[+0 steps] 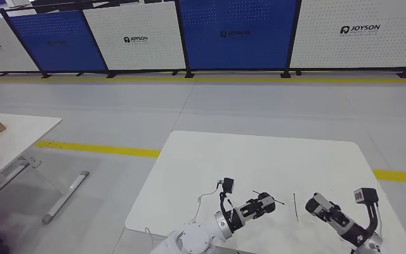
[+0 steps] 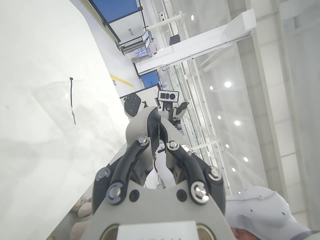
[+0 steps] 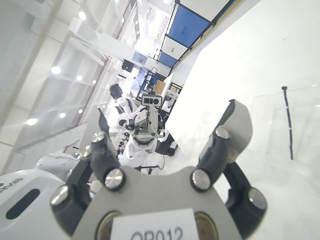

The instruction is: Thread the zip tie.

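Two zip ties are in play, as I read it. The held zip tie is a thin dark strip pinched in the left fingers, which are clamped flat together on it. From above it sticks out past both sides of the tips, raised off the table.

The loose zip tie lies flat on the table near the robot's edge, in the gap between my two arms and touching neither. Its long axis runs straight away from the robot, with the square head at the far end and the thinner tail nearest me. It seems to rest on a clear sheet, though I can't make out all of the sheet's edges.

The right fingers are spread wide with nothing between them, hovering just to the right of the loose zip tie. From above they sit nearer to it than the left fingers do, so I judge the right arm is the one to take it. The fingers would need to close across the strip's width, not along its length. A strip this thin and flat on a smooth surface could easily slide away instead of lifting
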Robot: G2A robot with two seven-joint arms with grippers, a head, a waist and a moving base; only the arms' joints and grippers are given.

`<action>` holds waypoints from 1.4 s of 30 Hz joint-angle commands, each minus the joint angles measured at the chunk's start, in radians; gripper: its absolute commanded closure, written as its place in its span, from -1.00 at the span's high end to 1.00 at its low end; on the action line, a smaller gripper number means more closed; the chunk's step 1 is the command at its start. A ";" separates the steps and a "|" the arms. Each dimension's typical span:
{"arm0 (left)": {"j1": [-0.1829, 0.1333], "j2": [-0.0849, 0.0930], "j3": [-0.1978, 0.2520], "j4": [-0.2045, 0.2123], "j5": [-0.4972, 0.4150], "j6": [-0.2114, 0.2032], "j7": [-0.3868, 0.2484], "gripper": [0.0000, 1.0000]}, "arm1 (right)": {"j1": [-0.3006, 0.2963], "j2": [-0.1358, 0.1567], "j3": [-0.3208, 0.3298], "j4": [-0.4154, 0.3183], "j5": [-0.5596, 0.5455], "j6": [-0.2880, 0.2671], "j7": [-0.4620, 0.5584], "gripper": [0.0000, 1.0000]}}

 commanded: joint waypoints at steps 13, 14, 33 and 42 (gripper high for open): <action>0.000 0.000 0.000 0.000 0.000 0.000 0.000 -1.00 | -0.002 0.029 0.117 -0.177 -0.409 0.266 0.054 1.00; 0.000 0.000 0.000 0.000 0.000 0.000 0.000 -1.00 | -0.002 0.029 0.117 -0.177 -0.409 0.266 0.054 1.00; 0.000 0.000 0.000 0.000 0.000 0.000 0.000 -1.00 | 0.015 0.057 0.142 -0.258 -0.812 0.194 0.194 1.00; 0.000 0.000 0.000 0.000 0.000 0.000 0.000 -1.00 | 0.164 0.072 0.011 -0.173 -0.960 0.135 0.401 1.00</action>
